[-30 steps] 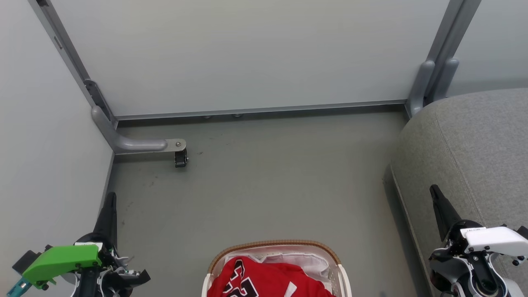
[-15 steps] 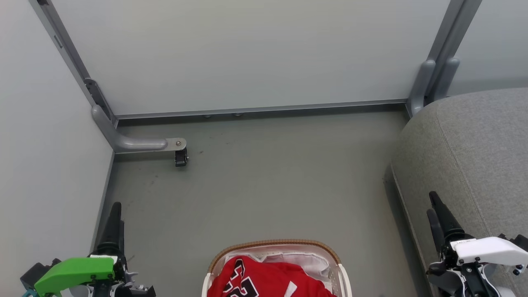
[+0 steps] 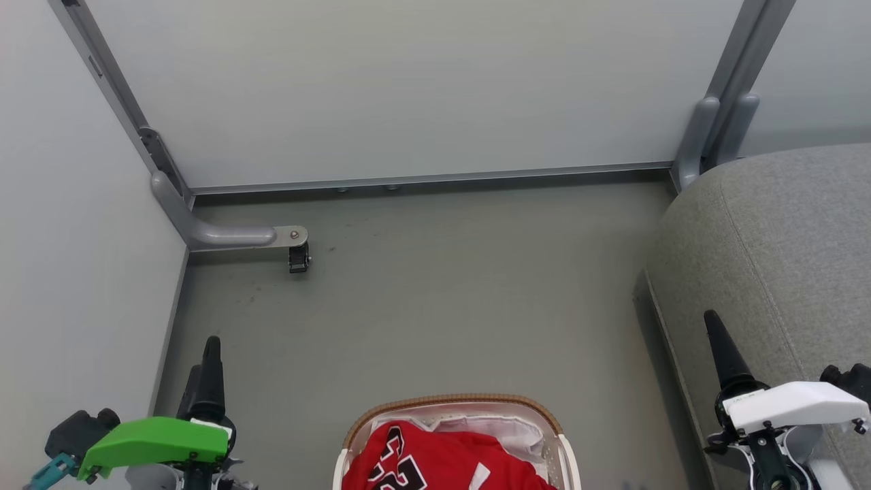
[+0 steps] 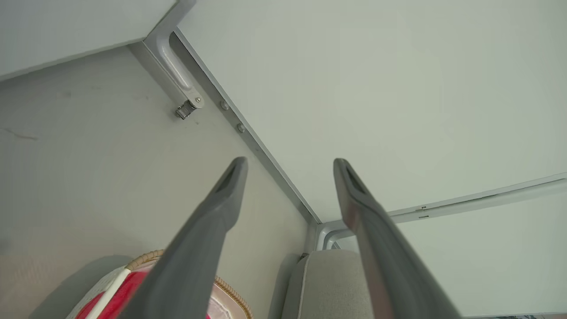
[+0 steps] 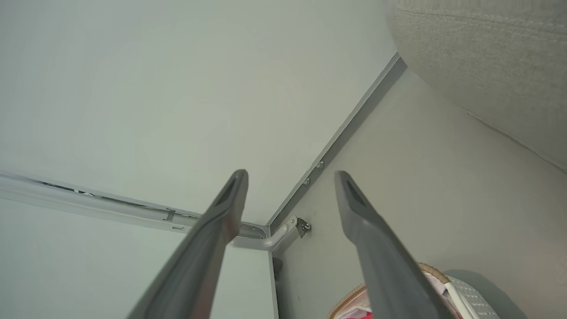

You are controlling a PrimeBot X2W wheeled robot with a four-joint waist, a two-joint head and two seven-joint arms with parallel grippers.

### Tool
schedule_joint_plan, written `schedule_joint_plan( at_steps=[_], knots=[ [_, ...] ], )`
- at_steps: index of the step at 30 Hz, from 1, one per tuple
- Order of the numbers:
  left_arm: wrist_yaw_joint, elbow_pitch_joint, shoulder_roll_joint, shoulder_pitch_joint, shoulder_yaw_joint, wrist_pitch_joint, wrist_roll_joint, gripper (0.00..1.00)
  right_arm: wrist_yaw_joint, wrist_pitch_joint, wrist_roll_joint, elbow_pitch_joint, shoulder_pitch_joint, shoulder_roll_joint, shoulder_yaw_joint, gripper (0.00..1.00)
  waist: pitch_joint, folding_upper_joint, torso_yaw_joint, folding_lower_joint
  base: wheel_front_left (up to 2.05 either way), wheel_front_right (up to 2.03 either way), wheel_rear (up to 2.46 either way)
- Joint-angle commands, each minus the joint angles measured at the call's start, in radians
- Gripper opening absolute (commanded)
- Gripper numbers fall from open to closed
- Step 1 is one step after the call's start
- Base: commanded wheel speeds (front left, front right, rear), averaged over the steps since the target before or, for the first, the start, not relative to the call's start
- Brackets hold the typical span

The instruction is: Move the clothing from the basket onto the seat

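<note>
The white basket (image 3: 452,403) with a brown rim stands on the floor at the bottom middle of the head view. Red clothing (image 3: 435,463) with black-and-white numbers lies in it on a white liner. The grey seat (image 3: 782,238) fills the right side. My left gripper (image 3: 204,355) hangs left of the basket, well clear of it. In the left wrist view its fingers are spread with nothing between them, so the left gripper (image 4: 290,163) is open. The right gripper (image 5: 290,174) is open too and empty, beside the seat (image 5: 487,57) and right of the basket (image 5: 429,268).
Pale partition walls close the space at the back and on the left. A grey metal foot with a small black caster (image 3: 298,258) juts from the left wall. Bare grey floor (image 3: 422,306) lies between the basket, the back wall and the seat.
Both grippers have gone from shut to open. The left gripper has shifted right and lower in the head view; the right has sunk slightly. Basket and clothing have not moved.
</note>
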Motion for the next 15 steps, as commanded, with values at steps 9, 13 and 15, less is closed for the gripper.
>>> schedule_joint_plan(
  at_steps=[9,13,15],
  knots=[
    [0.045,-0.002,0.035,-0.031,-0.062,-0.042,0.204,1.00,0.001,-0.043,-0.188,-0.001,-0.031,-0.024,0.034,1.00,0.001,0.0000,0.000,0.0000,0.00,0.00,0.00],
    [0.073,0.004,0.046,-0.030,-0.089,-0.056,0.270,1.00,0.001,-0.058,-0.252,0.008,-0.029,-0.028,0.046,1.00,0.000,0.0000,0.000,0.0000,0.00,0.00,0.00],
    [0.087,0.003,0.051,-0.030,-0.102,-0.063,0.298,1.00,0.001,-0.065,-0.282,0.012,-0.028,-0.030,0.048,1.00,0.000,0.0000,-0.001,0.0000,0.00,0.00,0.00]
  ],
)
